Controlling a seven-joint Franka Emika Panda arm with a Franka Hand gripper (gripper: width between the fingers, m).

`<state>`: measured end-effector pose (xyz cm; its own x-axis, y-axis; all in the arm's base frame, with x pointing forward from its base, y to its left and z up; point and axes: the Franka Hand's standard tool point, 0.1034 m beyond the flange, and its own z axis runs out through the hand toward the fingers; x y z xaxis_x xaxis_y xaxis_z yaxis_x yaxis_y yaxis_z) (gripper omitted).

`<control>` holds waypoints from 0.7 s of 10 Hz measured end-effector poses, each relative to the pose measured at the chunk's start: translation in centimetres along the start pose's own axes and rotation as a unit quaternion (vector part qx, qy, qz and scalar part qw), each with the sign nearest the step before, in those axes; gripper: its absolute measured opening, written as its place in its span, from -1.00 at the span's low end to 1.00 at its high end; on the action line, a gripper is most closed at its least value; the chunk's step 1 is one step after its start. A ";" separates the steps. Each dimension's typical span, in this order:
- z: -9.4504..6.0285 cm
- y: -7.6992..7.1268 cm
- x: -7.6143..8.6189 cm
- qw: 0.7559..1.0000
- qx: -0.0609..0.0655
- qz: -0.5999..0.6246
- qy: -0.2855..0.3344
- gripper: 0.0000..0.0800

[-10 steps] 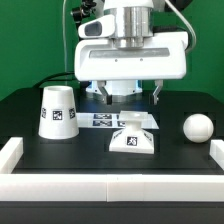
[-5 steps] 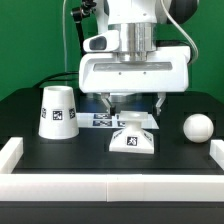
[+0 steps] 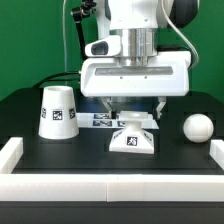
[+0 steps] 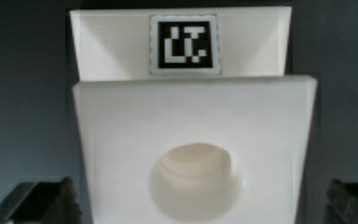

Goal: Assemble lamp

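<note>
The one relation that matters here: the base, a low, square, sloped piece of white plastic with a black-and-white tag on its front face, lies directly beneath the pincer. In the wrist view the base fills the frame. Its rounded socket hole sits midway between the two dark fingertips, which show at either edge, outside the base's side walls. The base has no real long axis, being roughly square, so the pincer's opening line crosses its full width squarely rather than at an angle.

The pincer is spread wide and holds nothing. In the exterior view its fingers are already down on either side of the base's top. The arm stands upright over the black surface, wrist vertical and fingers pointing straight down.

The other lamp parts rest apart from this:
- The cup-like tapered white shade stands mouth-down, well off to the exterior view's left.
- The ball-shaped white bulb lies off to the exterior view's right.
- The marker board lies flat just behind the base.

My judgement is that a further straight descent would keep the fingers on either side of the base. The clearance looks slim, so a small sideways error could bring a fingertip against the base.
</note>
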<state>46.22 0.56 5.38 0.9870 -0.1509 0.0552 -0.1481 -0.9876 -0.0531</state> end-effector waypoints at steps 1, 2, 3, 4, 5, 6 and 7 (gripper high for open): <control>0.0 0.0 0.0 1.000 0.000 -0.001 0.000 0.75; 0.0 -0.1 0.0 1.000 0.000 -0.001 0.000 0.75; 0.0 -0.1 0.0 1.000 0.000 -0.001 0.000 0.44; 0.0 -0.1 0.0 1.000 0.000 -0.001 0.000 0.34; 0.0 -0.1 0.0 1.000 0.000 -0.001 0.000 0.34; 0.0 -0.1 0.0 1.000 0.000 -0.001 0.000 0.34; 0.0 -0.1 0.0 1.000 0.000 -0.001 0.000 0.34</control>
<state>46.25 0.62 5.39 0.9874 -0.1483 0.0557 -0.1454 -0.9880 -0.0531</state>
